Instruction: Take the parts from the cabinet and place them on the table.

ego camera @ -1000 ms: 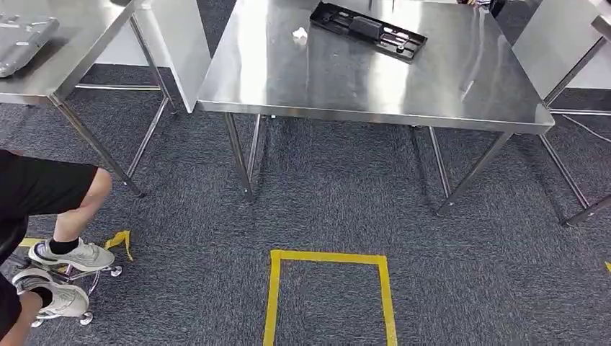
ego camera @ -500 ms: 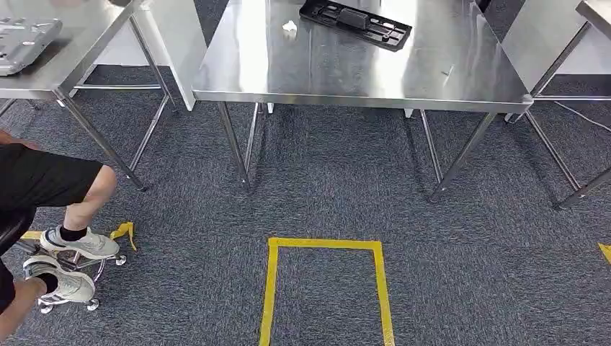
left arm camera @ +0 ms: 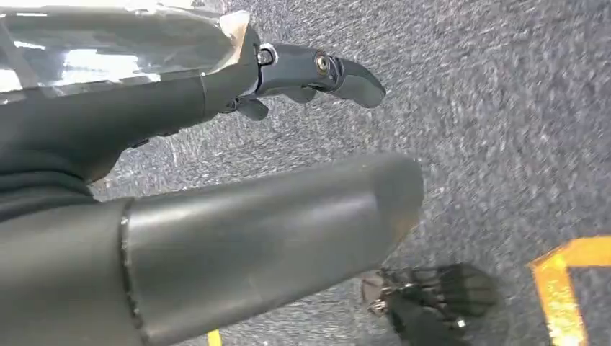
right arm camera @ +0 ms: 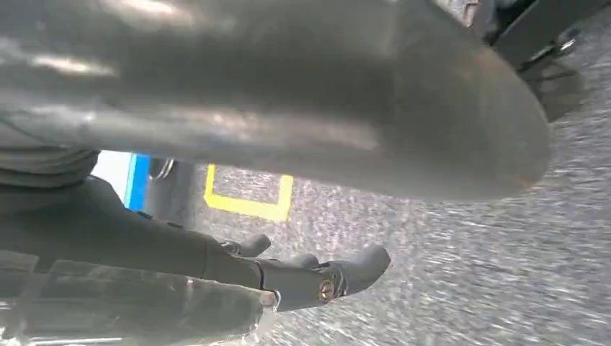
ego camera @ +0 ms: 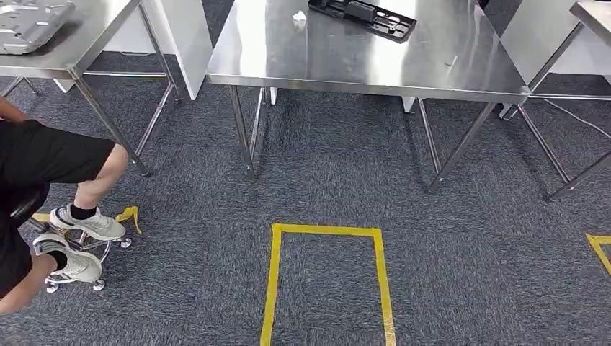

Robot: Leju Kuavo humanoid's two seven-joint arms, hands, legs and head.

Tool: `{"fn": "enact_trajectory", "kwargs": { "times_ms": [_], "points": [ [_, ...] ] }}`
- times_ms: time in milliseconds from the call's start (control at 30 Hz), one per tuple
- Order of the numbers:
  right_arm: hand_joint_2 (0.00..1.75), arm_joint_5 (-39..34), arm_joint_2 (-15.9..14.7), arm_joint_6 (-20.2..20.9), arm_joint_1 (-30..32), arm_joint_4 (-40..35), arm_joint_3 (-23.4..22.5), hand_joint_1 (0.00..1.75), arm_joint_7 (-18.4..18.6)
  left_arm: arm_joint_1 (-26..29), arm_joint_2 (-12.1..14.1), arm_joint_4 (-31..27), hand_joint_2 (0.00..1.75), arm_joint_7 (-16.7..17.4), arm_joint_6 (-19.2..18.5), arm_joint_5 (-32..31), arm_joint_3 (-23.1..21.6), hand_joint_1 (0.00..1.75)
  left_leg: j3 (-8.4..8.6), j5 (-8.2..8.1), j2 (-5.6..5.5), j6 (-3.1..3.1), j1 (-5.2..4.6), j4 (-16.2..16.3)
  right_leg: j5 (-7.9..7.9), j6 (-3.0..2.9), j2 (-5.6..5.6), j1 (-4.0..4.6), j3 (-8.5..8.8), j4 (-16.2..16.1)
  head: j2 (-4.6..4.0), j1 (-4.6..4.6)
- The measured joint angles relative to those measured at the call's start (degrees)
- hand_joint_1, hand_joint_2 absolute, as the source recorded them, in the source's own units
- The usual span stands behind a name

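Plainly, the landmark here is the middle steel table (ego camera: 375, 68). To its left stands a second steel table (ego camera: 86, 54) carrying a grey pressed-metal plate (ego camera: 32, 25). A seated person (ego camera: 50, 166) has their shoes on a stool base on the carpet, left of and nearer than the middle table.

On the middle table's far part lies a long black part (ego camera: 362, 16), with a small white piece (ego camera: 300, 16) just left of it. The black part looks like rigid moulded plastic, flat and probably light. It would likely slide on the polished steel, so a hold across its long edges suits it better than a push. The grey plate looks stiff, thin-edged and heavier.

In front of the middle table is a yellow tape square (ego camera: 328, 238) on open carpet, giving free standing room. The table's near edge and splayed legs are what to stay off. To the right, a third table (ego camera: 592, 11) leaves a narrow aisle.

The left hand (left arm camera: 180, 115) hangs over carpet, thumb and fingers spread and nothing between them. The right hand (right arm camera: 144, 238) does likewise.
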Motion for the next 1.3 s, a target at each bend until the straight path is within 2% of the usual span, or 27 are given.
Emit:
{"fn": "enact_trajectory", "kwargs": {
  "times_ms": [33, 100, 133, 200, 233, 267, 333, 400, 433, 500, 567, 600, 633, 733, 767, 833, 900, 933, 967, 1033, 1067, 1100, 1133, 1167, 1233, 1267, 1300],
  "points": [
    [0.00, 0.06, -0.02, -0.04, -0.09, 0.00, 0.00, 0.00, 0.09, -0.03, -0.04, 0.00, 0.00, -0.09, 0.06, 0.00, -0.06, 0.00, -0.12, 0.56, -0.04, -0.30, 0.01, 0.08, 0.22, -0.04, 0.00, -0.10, 3.85, -5.55, 0.02, 0.06],
    [0.00, 0.24, 0.00, -0.04, -0.33, 0.00, 0.00, 0.00, 0.17, -0.05, -0.04, 0.00, 0.00, -0.15, 0.18, 0.00, -0.09, 0.00, -0.64, 1.02, -0.07, -0.78, -0.41, 0.31, -1.15, -0.68, 0.08, 0.20, 8.61, -12.40, 0.00, 0.28],
    [0.00, 0.42, -0.04, -0.09, -0.32, 0.02, 0.00, 0.00, 0.33, -0.05, -0.11, 0.00, 0.00, -0.17, 0.20, 0.02, -0.09, 0.00, -0.61, 1.97, -0.03, -1.14, -0.45, 0.09, -1.32, -1.50, 0.39, 0.57, 8.42, -12.80, 0.02, -0.13],
    [0.00, 0.72, -0.02, -0.09, -0.28, 0.00, 0.00, 0.00, 0.44, -0.07, -0.11, 0.02, 0.00, -0.24, 0.24, 0.07, -0.09, 0.00, -0.72, 2.93, -0.02, -1.70, -0.36, -0.12, -0.97, -1.81, 0.40, 0.78, 7.12, -12.27, 0.02, -0.22],
    [0.00, 0.90, -0.02, -0.07, -0.20, 0.02, 0.00, 0.00, 0.50, 0.09, -0.09, 0.06, 0.00, -0.22, 0.24, 0.17, -0.09, 0.00, -0.91, 3.17, -0.11, -2.04, -0.34, -0.12, -0.57, -2.49, 0.37, 0.45, 6.86, -12.42, 0.00, -0.22],
    [0.00, 1.05, -0.02, -0.02, -0.23, 0.04, 0.00, 0.00, 0.52, 0.17, -0.07, 0.13, 0.00, -0.26, 0.26, 0.20, -0.09, 0.00, -1.26, 1.91, -0.33, -2.28, 0.00, 0.48, -0.04, -3.30, 0.21, -0.42, 6.48, -12.41, 0.00, -0.29],
    [0.00, 1.51, -0.06, 0.02, -0.28, 0.04, 0.00, 0.00, 0.52, 0.34, -0.15, 0.17, 0.00, -0.26, 0.33, 0.26, -0.09, 0.00, -2.89, -4.90, -0.46, -2.42, 0.03, 5.88, 1.01, -4.92, -0.03, -0.04, 5.24, -12.39, 0.00, -0.63],
    [0.00, 1.79, -0.09, 0.02, -0.30, 0.04, 0.00, 0.00, 0.39, 0.33, -0.15, 0.20, 0.00, -0.26, 0.48, 0.28, -0.09, 0.00, -5.02, -10.20, -0.51, -2.70, 0.07, 14.76, 2.26, -5.30, -0.19, 0.39, 3.61, -12.29, 0.00, -0.59],
    [0.00, 2.06, -0.09, 0.02, -0.30, 0.04, 0.02, 0.00, 0.30, 0.35, -0.15, 0.22, 0.00, -0.26, 0.70, 0.28, -0.09, 0.00, -5.19, -10.36, -0.52, -2.72, 0.06, 17.36, 2.79, -5.30, -0.23, 0.56, 2.85, -12.19, 0.00, -0.59],
    [0.00, 2.32, -0.07, 0.02, -0.30, 0.04, 0.02, 0.00, 0.20, 0.35, -0.13, 0.22, 0.00, -0.35, 0.96, 0.28, -0.09, 0.00, -2.58, -6.75, -0.52, -2.52, 0.07, 15.92, 3.73, -5.05, -0.23, 0.68, 1.60, -11.60, 0.00, -0.61],
    [0.00, 2.51, -0.02, -0.04, -0.31, 0.04, 0.02, 0.00, 0.04, 0.29, -0.13, 0.22, 0.00, -0.46, 1.07, 0.31, -0.09, 0.00, 4.33, -3.79, -0.59, -2.03, 0.06, 6.63, 4.15, -4.47, -0.12, 0.67, 0.06, -10.52, 0.00, -0.66],
    [0.00, 2.58, 0.02, -0.17, -0.31, 0.04, 0.02, 0.00, -0.04, 0.19, -0.06, 0.22, 0.00, -0.48, 1.16, 0.30, -0.09, 0.00, 7.45, -5.08, -0.81, -1.74, -0.02, 2.06, 4.22, -4.30, -0.14, 0.76, -0.52, -9.99, 0.02, -0.68],
    [0.00, 2.62, 0.04, -0.31, -0.32, 0.04, 0.04, 0.00, -0.13, 0.16, -0.04, 0.22, 0.00, -0.57, 1.24, 0.28, -0.09, 0.00, 8.31, -5.59, -0.87, -1.57, -0.19, 0.13, 4.41, -4.01, -0.14, 1.09, -1.02, -9.48, 0.00, -0.48],
    [0.00, 2.73, 0.02, -0.68, -0.56, 0.02, 0.02, 0.00, -0.33, 0.22, -0.07, 0.22, 0.00, -0.96, 1.49, 0.26, -0.09, 0.00, 6.99, -5.68, -0.84, -0.34, -0.73, -0.62, 5.56, -2.67, -0.27, 1.03, -1.79, -9.79, 0.00, -0.54],
    [0.00, 2.75, -0.18, -0.79, -0.49, 0.02, 0.02, 0.00, -0.37, 0.23, -0.28, 0.28, 0.00, -0.96, 1.49, 0.28, -0.09, 0.00, 6.78, -4.71, -0.58, 0.34, -0.11, -1.36, 5.56, -2.38, -0.25, 1.28, -2.53, -9.27, 0.00, -0.65],
    [0.00, 2.89, 0.04, -0.79, -0.43, 0.04, 0.04, 0.00, -0.50, 0.20, -0.15, 0.28, 0.00, -0.94, 1.62, 0.31, -0.07, 0.00, 5.97, -3.79, -0.13, 1.20, -0.30, -1.50, 1.86, -2.81, 0.06, 0.86, -4.68, -4.49, 0.00, -0.06],
    [0.00, 3.17, -0.09, -0.79, -0.35, 0.04, 0.04, 0.00, -0.57, 0.30, -0.17, 0.31, 0.00, -0.90, 1.81, 0.44, -0.04, 0.00, 4.95, -3.08, 0.45, 1.17, -0.43, -1.42, -2.75, -2.84, 0.12, 0.66, -8.26, 5.12, 0.00, 0.09],
    [0.00, 3.24, -0.07, -0.76, -0.33, 0.04, 0.04, 0.00, -0.57, 0.32, -0.17, 0.31, 0.00, -0.85, 1.81, 0.46, -0.04, 0.00, 4.53, -2.80, 0.84, 1.09, -0.45, -1.36, -3.92, -2.51, 0.12, 0.57, -9.08, 8.25, 0.02, 0.13],
    [0.00, 3.26, -0.09, -0.76, -0.30, 0.04, 0.04, 0.00, -0.59, 0.32, -0.22, 0.33, 0.00, -0.83, 1.84, 0.46, -0.04, 0.00, 4.27, -2.59, 1.24, 0.99, -0.44, -1.34, -3.88, -1.99, 0.10, 0.40, -8.44, 8.18, 0.00, 0.13],
    [0.00, 3.26, -0.17, -0.76, -0.22, 0.04, 0.04, 0.00, -0.59, 0.31, -0.30, 0.35, 0.00, -0.83, 1.88, 0.48, -0.04, 0.00, 4.05, -2.33, 2.13, 0.70, -0.33, -1.22, -1.32, -0.63, -0.15, -0.06, -2.87, 0.04, 0.00, 0.15],
    [0.00, 3.26, -0.24, -0.76, -0.29, 0.04, 0.04, 0.00, -0.59, 0.31, -0.33, 0.35, 0.00, -0.83, 1.88, 0.55, -0.04, 0.00, 4.05, -2.27, 2.64, 0.60, -0.27, -1.09, 0.43, -0.11, -0.79, -0.20, 0.84, -6.02, 0.02, 0.13],
    [0.00, 3.26, -0.24, -0.76, -0.42, 0.04, 0.04, 0.00, -0.66, 0.27, -0.31, 0.35, 0.00, -0.83, 1.88, 0.59, -0.04, 0.00, 4.52, -2.22, 3.07, 0.34, -0.44, -0.93, 1.35, 0.01, -3.02, -0.23, 3.92, -11.06, 0.00, 0.22],
    [0.00, 3.26, -0.26, -0.76, -0.61, 0.04, 0.04, 0.00, -0.68, 0.28, -0.28, 0.35, 0.00, -0.81, 1.90, 0.63, -0.04, 0.00, 4.43, -2.20, 3.51, -0.06, -0.85, -0.78, 1.49, -0.80, -3.51, 0.34, 3.69, -11.57, 0.00, 0.17],
    [0.00, 3.26, -0.26, -0.76, -0.53, 0.04, 0.04, 0.00, -0.74, 0.22, -0.28, 0.37, 0.00, -0.83, 1.90, 0.63, -0.04, 0.00, 4.44, -2.11, 3.83, -0.43, -0.88, -0.78, 1.62, -1.51, -2.58, 0.47, 3.36, -11.47, 0.00, -0.13],
    [0.00, 3.26, -0.26, -0.76, -0.31, 0.04, 0.04, 0.00, -0.74, 0.09, -0.33, 0.37, 0.00, -0.81, 1.90, 0.63, -0.04, 0.00, 4.60, -1.90, 4.50, -0.99, -0.77, -0.97, 1.79, -2.15, -1.92, 0.58, 2.88, -11.33, 0.02, -0.20],
    [0.00, 3.28, -0.26, -0.76, -0.29, 0.04, 0.04, 0.00, -0.74, 0.12, -0.33, 0.37, 0.00, -0.83, 1.90, 0.63, -0.04, 0.00, 4.55, -1.90, 4.86, -1.42, -0.74, -0.95, 2.27, -2.85, -1.47, 0.20, 2.82, -11.65, 0.00, -0.07],
    [0.00, 3.26, -0.22, -0.76, -0.30, 0.04, 0.04, 0.00, -0.74, 0.13, -0.24, 0.37, 0.00, -0.83, 1.92, 0.68, -0.04, 0.00, 3.99, -3.13, 2.71, -1.89, -0.38, 0.09, 2.66, -3.39, -0.98, -0.48, 3.04, -11.82, 0.00, -0.24]
  ]
}}
